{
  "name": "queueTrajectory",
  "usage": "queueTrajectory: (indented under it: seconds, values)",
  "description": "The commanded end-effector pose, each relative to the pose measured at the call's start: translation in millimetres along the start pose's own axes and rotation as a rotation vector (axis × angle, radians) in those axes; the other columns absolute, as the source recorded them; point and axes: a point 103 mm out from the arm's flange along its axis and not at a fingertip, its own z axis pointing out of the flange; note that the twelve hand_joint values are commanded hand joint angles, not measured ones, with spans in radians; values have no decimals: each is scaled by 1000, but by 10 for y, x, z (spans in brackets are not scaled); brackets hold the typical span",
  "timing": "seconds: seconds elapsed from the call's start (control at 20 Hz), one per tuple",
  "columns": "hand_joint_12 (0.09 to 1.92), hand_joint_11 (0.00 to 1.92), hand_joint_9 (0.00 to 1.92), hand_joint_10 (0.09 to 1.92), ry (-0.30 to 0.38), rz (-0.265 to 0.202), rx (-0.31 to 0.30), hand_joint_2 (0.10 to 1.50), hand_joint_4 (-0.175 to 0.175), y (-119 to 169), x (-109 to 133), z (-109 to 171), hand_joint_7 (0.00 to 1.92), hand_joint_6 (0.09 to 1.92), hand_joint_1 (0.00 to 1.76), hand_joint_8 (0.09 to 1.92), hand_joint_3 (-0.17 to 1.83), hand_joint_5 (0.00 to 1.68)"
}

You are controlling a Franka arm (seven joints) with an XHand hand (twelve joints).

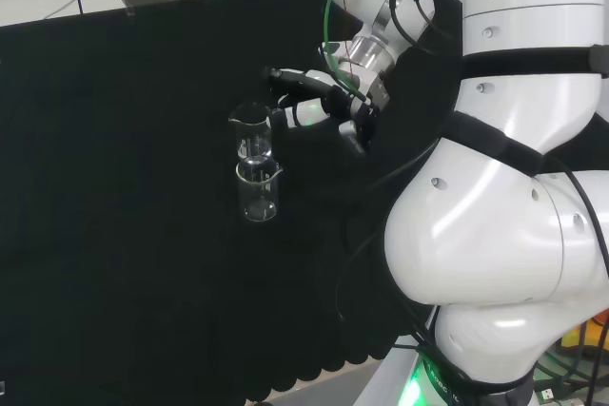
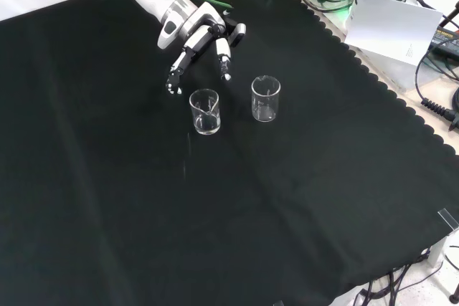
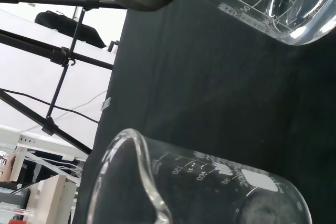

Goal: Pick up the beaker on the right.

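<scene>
Front view: I'm hovering my robot hand (image 2: 203,42), fingers spread and holding nothing, just behind two beakers on the counter (image 2: 107,198); the left beaker is standing upright, untouched, awaiting my grasp

Right beaker (image 2: 265,99): you see clear, smooth glass with glossy glints and white printed marks.
Left beaker (image 2: 204,112): the same clear glossy glass, bright at your rim line.
Cloth (image 2: 215,213): matt black fabric over your tabletop, scalloped along its edge.
Robot hand (image 2: 201,39): black and white parts, smooth with a soft sheen.
Arm links (image 1: 504,187): glossy white shells, smooth, reflecting your room lights.
</scene>
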Motion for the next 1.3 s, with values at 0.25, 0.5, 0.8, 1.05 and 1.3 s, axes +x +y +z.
queueTrajectory:
  seconds: [0.25, 0.5, 0.8, 1.05, 1.3]
  values:
    - [1156, 0, 99, 601, -3, 12, 11, 858, -13, 80, -81, 119, 40, 87, 1032, 370, -175, 165]
    - [1156, 0, 118, 602, 0, 11, 21, 858, -13, 110, -84, 195, 54, 87, 1032, 383, -175, 174]
    - [1158, 0, 123, 599, -2, 8, 7, 858, -13, 145, -103, 229, 52, 87, 1032, 389, -175, 179]
    - [1160, 0, 125, 597, -5, 5, 5, 859, -13, 168, -166, 277, 49, 87, 1030, 393, -175, 186]
    - [1162, 0, 134, 595, 14, 10, 2, 857, -13, 195, -214, 311, 58, 87, 1004, 404, -175, 204]
